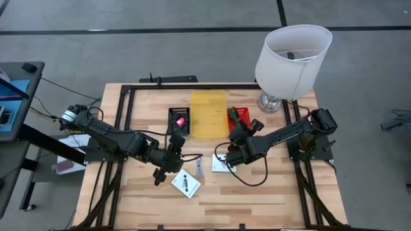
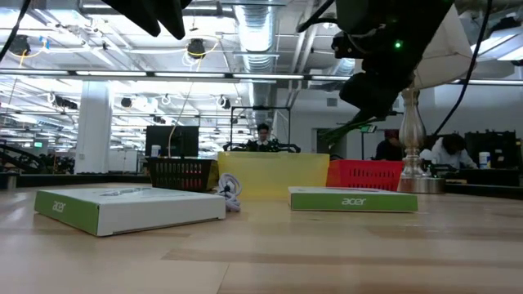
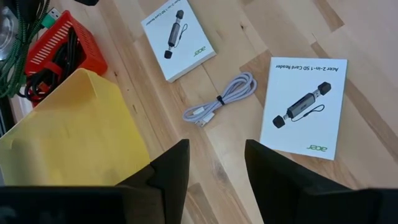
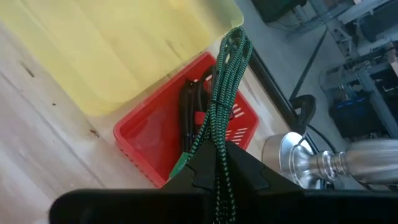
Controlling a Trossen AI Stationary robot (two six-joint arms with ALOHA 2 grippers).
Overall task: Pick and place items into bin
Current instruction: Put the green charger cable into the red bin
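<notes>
Nearest, two white boxes (image 1: pixel 186 185) and a pale cable (image 3: pixel 219 101) lie on the table below the left gripper (image 3: pixel 214 167), open and empty, while the right gripper (image 4: pixel 217 163) clenches a green-black cord (image 4: pixel 225 81) above the red basket (image 4: pixel 149 137)

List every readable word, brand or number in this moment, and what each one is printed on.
"acer": green side of the left flat white box.
"acer": green side of the right flat white box.
"Acer 2-in-1 SD Card Reader": top of a white box, seen upside down.
Other print: too small to read.
</notes>
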